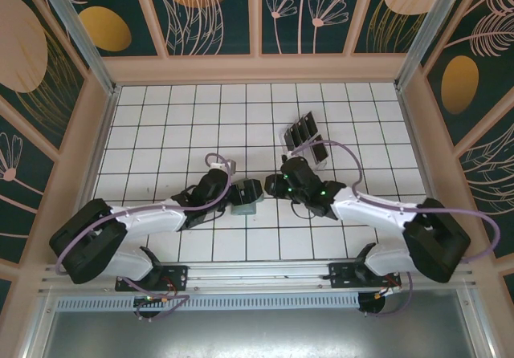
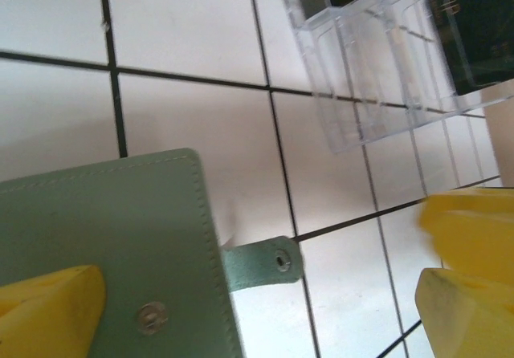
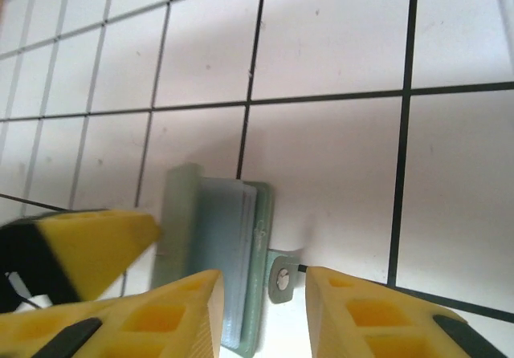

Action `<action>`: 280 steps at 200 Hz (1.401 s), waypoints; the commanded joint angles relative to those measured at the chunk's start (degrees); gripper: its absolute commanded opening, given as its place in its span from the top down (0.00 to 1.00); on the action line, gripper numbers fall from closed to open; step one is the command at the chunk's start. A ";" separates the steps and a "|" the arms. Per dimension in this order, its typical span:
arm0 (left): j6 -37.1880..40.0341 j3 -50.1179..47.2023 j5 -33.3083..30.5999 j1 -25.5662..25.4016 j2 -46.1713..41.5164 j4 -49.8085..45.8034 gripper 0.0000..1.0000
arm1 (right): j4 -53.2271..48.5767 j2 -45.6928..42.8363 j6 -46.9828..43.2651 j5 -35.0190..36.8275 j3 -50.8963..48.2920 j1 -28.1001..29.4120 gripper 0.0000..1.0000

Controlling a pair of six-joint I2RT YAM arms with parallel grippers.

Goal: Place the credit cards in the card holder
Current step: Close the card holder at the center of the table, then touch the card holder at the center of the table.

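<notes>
The sage-green card holder (image 1: 243,208) lies flat on the tiled table between both arms. In the left wrist view it (image 2: 104,237) fills the lower left, its snap strap (image 2: 265,263) sticking out to the right. My left gripper (image 2: 261,294) is open, one yellow finger (image 2: 48,314) over the holder and the other far off to the right. My right gripper (image 3: 263,282) is open, its fingertips on either side of the strap tab (image 3: 281,278) without pinching it. The holder (image 3: 217,246) shows partly open there. Dark credit cards (image 1: 309,133) stand in a clear slotted tray (image 1: 299,143).
The clear tray (image 2: 385,69) sits just beyond the holder, with a dark card (image 2: 474,29) behind its slots. A wooden wall (image 1: 257,69) rings the white tiled table. The two grippers (image 1: 250,191) (image 1: 273,186) nearly meet at the centre.
</notes>
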 commanded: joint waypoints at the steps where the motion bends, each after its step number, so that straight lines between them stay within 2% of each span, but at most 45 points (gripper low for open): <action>1: -1.96 0.48 -0.12 -0.71 2.78 1.44 0.01 | -1.91 -3.89 2.53 1.74 -2.58 -0.28 0.68; 33: -2.85 1.31 -0.55 -1.33 5.62 0.10 0.01 | -0.63 -8.50 5.15 0.54 -5.94 0.18 0.68; 65: -3.28 1.36 -2.56 -1.40 3.63 -1.95 0.01 | 0.32 -9.54 5.64 -0.32 -6.89 0.80 0.68; 122: 0.72 8.32 -10.87 -1.28 -2.30 -14.88 0.01 | 2.59 -2.36 5.00 -0.91 -1.71 5.66 0.72; 156: 2.49 11.16 -15.94 -0.88 -5.13 -20.76 0.01 | 3.83 1.99 5.42 -0.54 1.30 8.67 0.80; 175: 3.16 11.67 -18.98 1.02 -8.75 -24.92 0.01 | 3.84 3.34 5.33 -0.39 2.69 9.08 0.84; 200: 4.20 11.03 -19.07 4.66 -12.37 -30.43 0.01 | 3.03 5.82 4.15 0.06 4.87 9.06 0.88; 225: 5.97 9.30 -19.17 5.54 -14.34 -34.70 0.01 | 2.65 8.92 2.50 0.51 7.61 8.44 0.91; 280: 7.91 2.36 -11.59 5.50 -16.59 -33.03 0.01 | 3.66 17.58 -0.44 -3.14 12.19 5.12 0.96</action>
